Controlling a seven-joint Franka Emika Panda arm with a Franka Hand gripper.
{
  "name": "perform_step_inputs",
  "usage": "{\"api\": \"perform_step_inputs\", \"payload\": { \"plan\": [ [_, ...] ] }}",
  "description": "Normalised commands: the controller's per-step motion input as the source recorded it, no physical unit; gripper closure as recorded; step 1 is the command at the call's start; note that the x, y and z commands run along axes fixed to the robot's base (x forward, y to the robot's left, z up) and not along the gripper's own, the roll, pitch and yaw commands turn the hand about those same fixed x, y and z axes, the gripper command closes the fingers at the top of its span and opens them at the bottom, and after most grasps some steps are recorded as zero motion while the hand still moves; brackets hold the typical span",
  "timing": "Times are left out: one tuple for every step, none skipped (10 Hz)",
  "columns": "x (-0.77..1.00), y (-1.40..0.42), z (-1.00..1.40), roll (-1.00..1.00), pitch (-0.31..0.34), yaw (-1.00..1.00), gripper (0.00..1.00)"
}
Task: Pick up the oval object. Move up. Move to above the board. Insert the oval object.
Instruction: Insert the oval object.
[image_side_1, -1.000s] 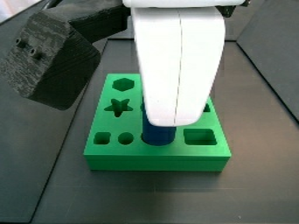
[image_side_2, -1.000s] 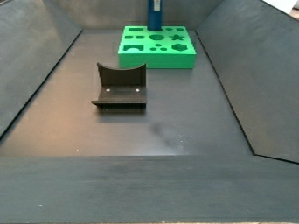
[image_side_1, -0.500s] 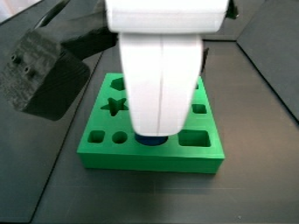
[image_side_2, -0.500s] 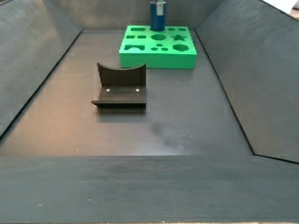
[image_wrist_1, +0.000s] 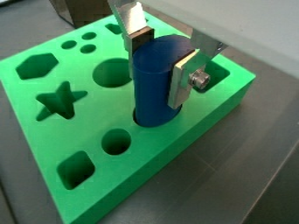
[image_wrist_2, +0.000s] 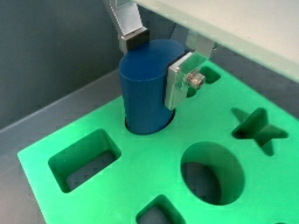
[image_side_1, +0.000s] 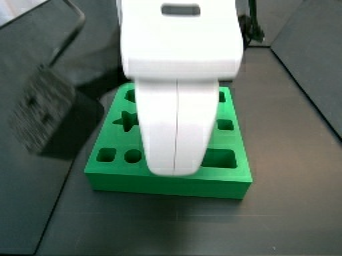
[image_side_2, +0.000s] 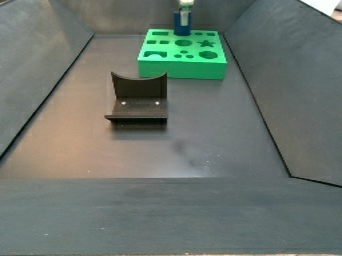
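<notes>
Gripper (image_wrist_1: 166, 58): positioned directly over the board, at its far edge in a side view (image_side_2: 185, 14). 2 flat silver fingers (image_wrist_2: 183, 80) with dark pads stand on opposite sides of the oval object, jaws clamped on it near its top; both wrist views show the contact.

Oval object (image_wrist_1: 156, 80): plain blue peg with rounded sides, upright. Its lower end sits inside a hole in the board, visible in both wrist views (image_wrist_2: 149, 87). How deep it reaches cannot be told. In a side view only its top shows above the board (image_side_2: 183, 17).

Board (image_wrist_1: 216, 96): thick bright green block, flat on the dark floor near the far wall (image_side_2: 211, 68). Open holes visible: hexagon, star, circles, squares, oval.

Arm housing (image_side_1: 179, 90): large white body, blocks the middle of the board and the peg in that side view.

Fixture (image_side_2: 135, 99): dark L-shaped bracket on a base plate, on the floor well apart from the board, nearer mid-floor.
</notes>
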Motion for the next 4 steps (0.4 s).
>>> {"api": "perform_step_inputs", "payload": {
  "plan": [
    [0.0,0.04,-0.4,0.0,-0.151,0.0,1.0],
    [0.0,-0.06,0.0,0.07,0.009,0.0,1.0],
    [0.0,0.0,0.0,0.02,0.0,0.0,1.0],
    [0.0,0.0,0.0,0.0,0.0,0.0,1.0]
  ]
}}
